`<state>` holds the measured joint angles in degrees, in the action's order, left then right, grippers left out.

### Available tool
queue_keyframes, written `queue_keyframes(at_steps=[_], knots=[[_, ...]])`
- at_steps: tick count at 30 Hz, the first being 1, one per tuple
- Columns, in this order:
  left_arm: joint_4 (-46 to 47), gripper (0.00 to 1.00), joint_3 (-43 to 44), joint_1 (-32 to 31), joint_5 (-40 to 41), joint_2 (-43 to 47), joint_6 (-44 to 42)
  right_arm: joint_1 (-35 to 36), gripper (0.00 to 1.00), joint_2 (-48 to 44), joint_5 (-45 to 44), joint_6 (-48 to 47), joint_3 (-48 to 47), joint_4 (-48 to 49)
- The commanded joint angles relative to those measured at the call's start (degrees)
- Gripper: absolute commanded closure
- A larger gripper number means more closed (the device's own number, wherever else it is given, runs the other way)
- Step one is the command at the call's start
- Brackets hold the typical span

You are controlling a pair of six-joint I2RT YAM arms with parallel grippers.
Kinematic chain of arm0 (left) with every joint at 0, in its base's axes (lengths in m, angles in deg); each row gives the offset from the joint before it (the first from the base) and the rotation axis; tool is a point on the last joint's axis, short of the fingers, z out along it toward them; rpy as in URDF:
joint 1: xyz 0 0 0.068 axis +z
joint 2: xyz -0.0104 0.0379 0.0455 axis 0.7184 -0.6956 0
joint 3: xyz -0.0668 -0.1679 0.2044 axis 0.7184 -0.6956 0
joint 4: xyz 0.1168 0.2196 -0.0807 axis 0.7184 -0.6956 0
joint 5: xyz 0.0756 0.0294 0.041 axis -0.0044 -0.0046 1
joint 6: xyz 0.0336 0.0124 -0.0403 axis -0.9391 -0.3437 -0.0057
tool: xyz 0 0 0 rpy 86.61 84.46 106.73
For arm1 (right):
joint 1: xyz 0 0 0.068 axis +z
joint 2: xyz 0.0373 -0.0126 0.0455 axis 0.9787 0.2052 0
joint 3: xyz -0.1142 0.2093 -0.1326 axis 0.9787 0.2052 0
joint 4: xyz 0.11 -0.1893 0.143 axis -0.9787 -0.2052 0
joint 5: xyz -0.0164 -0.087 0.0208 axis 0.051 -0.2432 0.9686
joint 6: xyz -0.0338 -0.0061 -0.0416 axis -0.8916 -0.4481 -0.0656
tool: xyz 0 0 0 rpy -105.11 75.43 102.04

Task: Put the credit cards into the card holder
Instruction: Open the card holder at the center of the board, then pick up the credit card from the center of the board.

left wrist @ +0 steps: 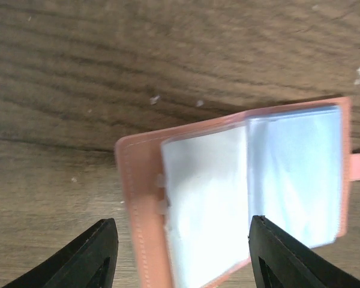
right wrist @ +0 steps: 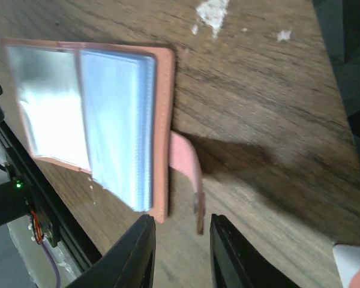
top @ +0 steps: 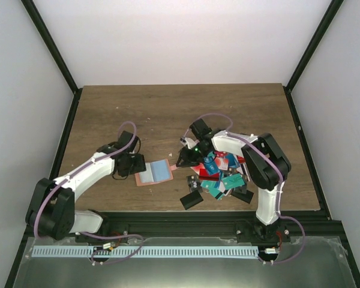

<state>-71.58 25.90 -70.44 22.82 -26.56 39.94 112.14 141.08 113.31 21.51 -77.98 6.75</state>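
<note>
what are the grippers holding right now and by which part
Nothing, it seems: the left gripper stands open over the card holder, and the right gripper is parted, loose beside its strap.

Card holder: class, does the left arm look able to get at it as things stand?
Probably yes. The left arm has its open jaws straddling an edge of the card holder, which lies open on the table, nothing between. The right arm is at the far side, by the strap.

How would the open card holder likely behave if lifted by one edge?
Likely floppy: the card holder lies open, its clear pockets fanned loosely. Its strap curls up, suggesting soft material. Thin and flat, it would probably slide when pushed.
</note>
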Motion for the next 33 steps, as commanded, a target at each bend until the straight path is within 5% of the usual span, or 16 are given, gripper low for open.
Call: queue_keyframes(at_steps=[1,9,16,26,33], knots=[[-0.54,0.38,2.19,-0.14,-2.44,1.33,-2.34,-0.22,0.71,-4.33,-1.5,-1.02,-1.47,-2.65],[-4.48,0.4,6.18,-2.06,-1.18,3.91,-2.36,-0.21,0.66,-12.07,-8.27,1.11,4.39,-4.33],[0.74,0.43,9.19,-9.03,-9.15,4.66,-6.02,-0.18,0.56,-23.93,-14.54,7.39,14.62,-5.99],[14.78,0.46,8.44,-23.32,-20.0,-6.43,-6.13,-0.23,0.46,-40.49,-5.03,18.54,32.46,-2.16],[19.76,0.48,5.37,-26.37,-22.2,-12.62,-5.07,4.09,0.44,-48.48,-2.42,33.47,43.1,6.21]])
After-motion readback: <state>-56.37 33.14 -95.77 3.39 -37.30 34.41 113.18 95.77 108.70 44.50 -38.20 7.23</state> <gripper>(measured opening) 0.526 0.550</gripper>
